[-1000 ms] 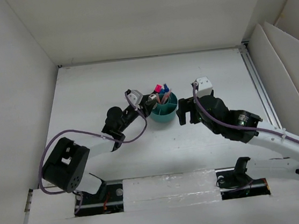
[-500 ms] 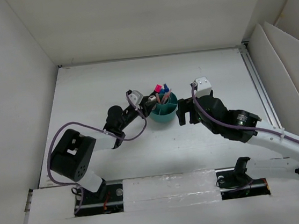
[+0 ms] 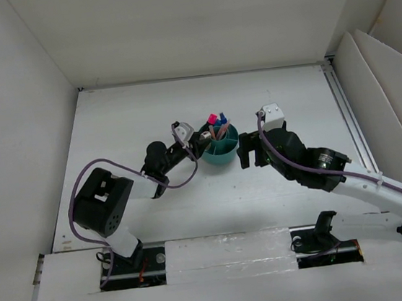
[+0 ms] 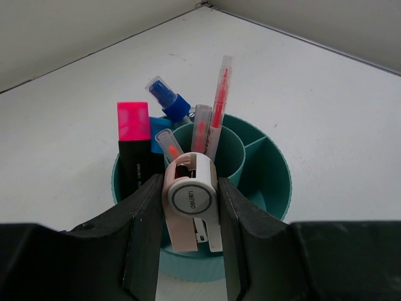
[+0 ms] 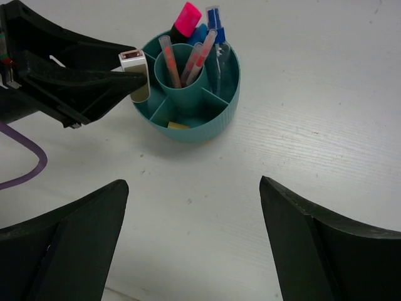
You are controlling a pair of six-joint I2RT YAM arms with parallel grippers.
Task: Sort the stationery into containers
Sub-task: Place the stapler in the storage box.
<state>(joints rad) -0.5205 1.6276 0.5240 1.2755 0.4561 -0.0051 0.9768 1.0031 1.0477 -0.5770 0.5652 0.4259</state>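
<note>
At the middle of the white table (image 3: pixel 124 115) we see the round teal organizer (image 3: pixel 224 153), with an arm on either side of it. On its left, the left gripper (image 3: pixel 197 141) is narrowed onto the pale pink stapler (image 4: pixel 190 202). Its two black fingers (image 4: pixel 145 241) press the stapler's flat sides. The stapler stands upright with a round grey button facing the wrist camera. From the right wrist view it hangs at the organizer's left rim, over an outer compartment. We cannot tell whether it touches the rim.

The central cup holds three thin pink-orange pens (image 4: pixel 219 94), leaning toward the far side. In the outer ring on the far side stand a black marker with a pink end (image 4: pixel 133 147) and, just beside it, a marker with a blue end (image 5: pixel 199 32). To their right, the small clear bottle (image 5: pixel 216 59) with a blue spray top stands upright in its own compartment. The tiny tan block (image 5: pixel 177 125) lies on the floor of a near compartment.

To the right of the organizer, the right gripper (image 5: pixel 193 187) is spread wide and carries nothing. It hangs above bare table, near the organizer but apart from it, with its fingers pointing toward it.
</note>
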